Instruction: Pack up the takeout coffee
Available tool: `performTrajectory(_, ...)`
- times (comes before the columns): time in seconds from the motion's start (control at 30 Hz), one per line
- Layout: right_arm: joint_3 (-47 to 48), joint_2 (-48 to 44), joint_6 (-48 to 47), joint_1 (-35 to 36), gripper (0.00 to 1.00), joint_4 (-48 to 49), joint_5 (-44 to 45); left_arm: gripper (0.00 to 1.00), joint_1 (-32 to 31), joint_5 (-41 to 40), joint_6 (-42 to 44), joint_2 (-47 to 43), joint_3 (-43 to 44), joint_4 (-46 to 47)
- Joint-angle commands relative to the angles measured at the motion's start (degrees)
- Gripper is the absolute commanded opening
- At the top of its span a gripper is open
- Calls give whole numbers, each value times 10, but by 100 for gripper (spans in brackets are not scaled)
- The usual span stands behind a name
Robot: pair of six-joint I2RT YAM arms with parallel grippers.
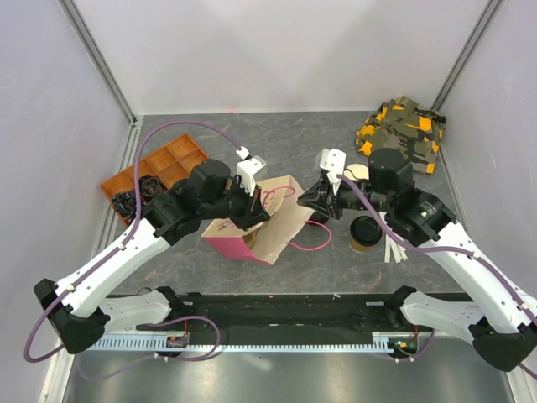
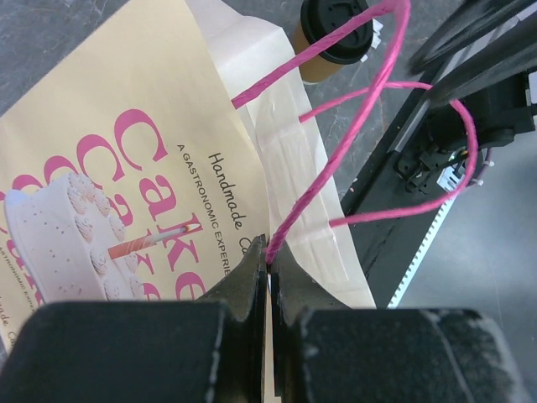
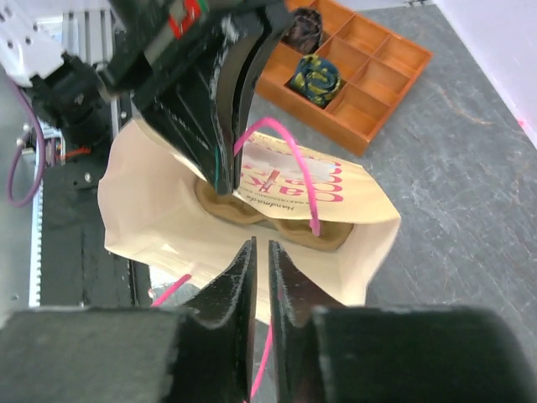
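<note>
Top view: the takeout coffee [image 1: 365,233] is seen standing on the table [image 1: 210,138], just lower right of the right gripper [image 1: 315,204] and outside the cake bag [image 1: 281,228].

Left wrist view: the left gripper [image 2: 268,267] is clamped on the bag's pink cord handle [image 2: 324,168]. The coffee is found at the upper edge, well beyond the fingertips.

Right wrist view: the right gripper's jaws are nearly together at the bag mouth. Whether anything is gripped cannot be told.
</note>
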Motion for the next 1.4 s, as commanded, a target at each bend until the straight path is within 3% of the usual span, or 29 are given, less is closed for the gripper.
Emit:
performTrajectory(0.0, 15, -8, 63, -2, 14, 28, 28, 2, -1, 3, -40, 2, -17, 52)
performTrajectory(0.07, -14, -11, 80, -2, 9, 50, 23, 2, 0, 4, -63, 11, -10, 61)
performTrajectory(0.23, -127, -45, 134, 12, 0, 229, 20, 2, -1, 40, -97, 24, -6, 82)
performTrajectory(0.37, -172, -45, 112, 28, 0, 238, 31, 2, 1, 27, -104, 29, -1, 80)
performTrajectory(0.73, -326, -38, 92, 49, 0, 415, 88, 2, 13, 91, -126, 11, -23, 102)
performTrajectory(0.97, -339, 3, 36, 57, 7, 404, 71, 2, 36, 114, -125, -40, -63, 126)
performTrajectory(1.1, -311, 21, 3, 57, 9, 359, 64, 2, 75, 178, -134, -62, -98, 150)
performTrajectory(1.27, -235, 5, 4, 59, 32, 269, -5, 2, 103, 220, -108, -79, -112, 133)
performTrajectory(1.37, -177, 5, 16, 62, 34, 230, -4, 2, 115, 241, -96, -89, -115, 133)
